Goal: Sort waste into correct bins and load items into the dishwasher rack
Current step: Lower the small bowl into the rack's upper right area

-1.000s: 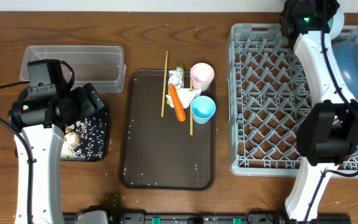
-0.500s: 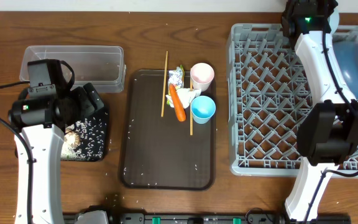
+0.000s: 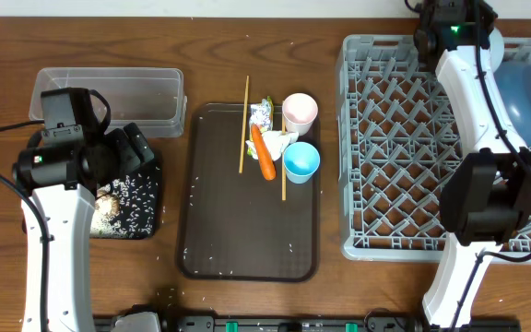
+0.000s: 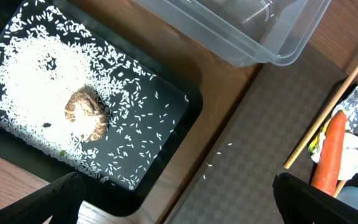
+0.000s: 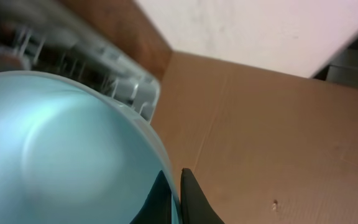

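Note:
My left gripper is open and empty, hovering over the far end of the black tray. The tray holds white rice and a brownish food scrap. The clear tub lies behind it. My right gripper is shut on the rim of the small light-blue bowl, at the far right of the grey rack. The large blue bowl rests in the rack. The carrot, wrappers, tissue, pink cup, light-blue cup and chopsticks are on the brown serving tray.
A few stray rice grains lie on the serving tray and on the table. The right arm stretches over the rack's right side. A brown cardboard surface shows beyond the rack in the right wrist view.
My right gripper with the small bowl has shifted slightly toward me at the rack's far edge. The left arm has not moved.

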Available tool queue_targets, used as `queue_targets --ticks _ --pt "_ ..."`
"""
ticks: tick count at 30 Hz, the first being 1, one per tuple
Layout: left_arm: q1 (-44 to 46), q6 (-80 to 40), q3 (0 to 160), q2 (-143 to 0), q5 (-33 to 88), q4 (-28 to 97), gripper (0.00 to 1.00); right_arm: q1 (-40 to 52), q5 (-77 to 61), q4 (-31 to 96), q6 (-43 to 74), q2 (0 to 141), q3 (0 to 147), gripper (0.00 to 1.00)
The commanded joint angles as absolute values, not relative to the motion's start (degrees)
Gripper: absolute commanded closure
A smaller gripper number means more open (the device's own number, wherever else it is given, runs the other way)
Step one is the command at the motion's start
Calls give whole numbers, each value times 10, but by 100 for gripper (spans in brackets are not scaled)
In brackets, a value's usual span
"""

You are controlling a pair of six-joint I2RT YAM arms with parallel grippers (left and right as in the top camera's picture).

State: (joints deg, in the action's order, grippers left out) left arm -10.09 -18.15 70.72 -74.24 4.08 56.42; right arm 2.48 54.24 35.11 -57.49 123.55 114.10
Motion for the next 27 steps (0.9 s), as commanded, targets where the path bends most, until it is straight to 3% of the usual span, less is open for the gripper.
queue_targets --ticks 1,18,27 --pt "-103 -177 715 -737 34 566 2 31 570 376 -568 1239 1143 99" --pt "-103 -177 715 -737 34 566 2 24 490 378 -546 1239 1143 99" --pt "-103 -177 715 -737 34 566 2 23 517 344 -510 1239 1143 99"
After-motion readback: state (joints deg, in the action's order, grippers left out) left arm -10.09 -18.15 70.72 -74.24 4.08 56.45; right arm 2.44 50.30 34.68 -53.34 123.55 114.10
